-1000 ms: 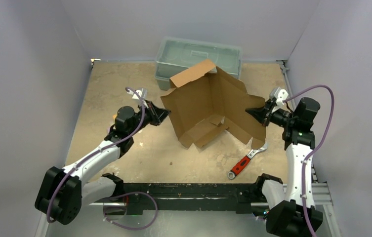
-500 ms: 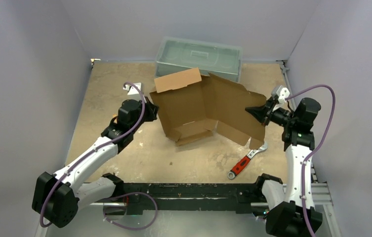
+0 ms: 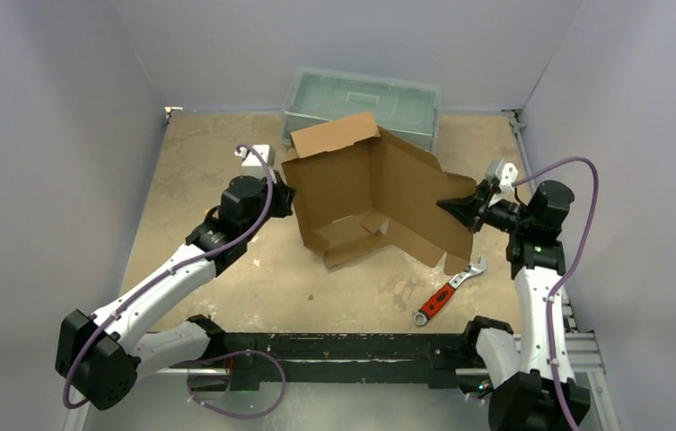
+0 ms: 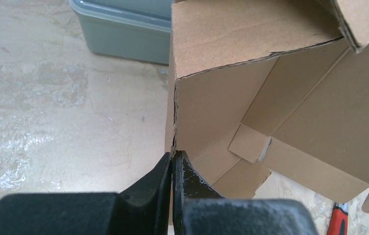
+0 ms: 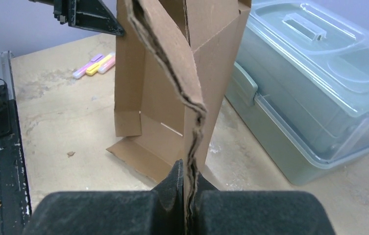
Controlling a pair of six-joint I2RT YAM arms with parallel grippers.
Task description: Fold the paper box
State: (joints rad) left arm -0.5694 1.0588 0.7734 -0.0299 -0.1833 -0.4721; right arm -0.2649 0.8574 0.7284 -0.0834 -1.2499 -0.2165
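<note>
- The paper box (image 3: pixel 374 193) is a partly folded sheet of plain brown corrugated cardboard. It stands upright near the middle of the table (image 3: pixel 199 269), between the two arms and just in front of a grey-green plastic toolbox (image 3: pixel 361 97).
- The left gripper (image 3: pixel 285 194) meets the box at its left edge. In the left wrist view, the left gripper (image 4: pixel 172 157) has its black jaws pressed together on the lower end of a vertical corner edge, pinching the cardboard.
- The right gripper (image 3: pixel 452 206) meets the box at its right-hand panel. In the right wrist view, the right gripper (image 5: pixel 188 169) is clamped on that panel, and the wavy raw edge of the cardboard runs down between its closed jaws.
- The box spans the gap between the two grippers, with its inner faces turned toward the near edge of the table. A top flap leans over at the far left corner, and smaller flaps lie at its foot on the table.
- A wrench (image 3: pixel 444 294) with a red handle and a silver head lies on the table near the right arm, just in front of the box's right panel.
- In the right wrist view, pink and yellow highlighter pens (image 5: pixel 94 65) lie on the table beyond the box.
- Every cardboard face in view is plain brown. The toolbox lid is translucent, with a moulded handle.
</note>
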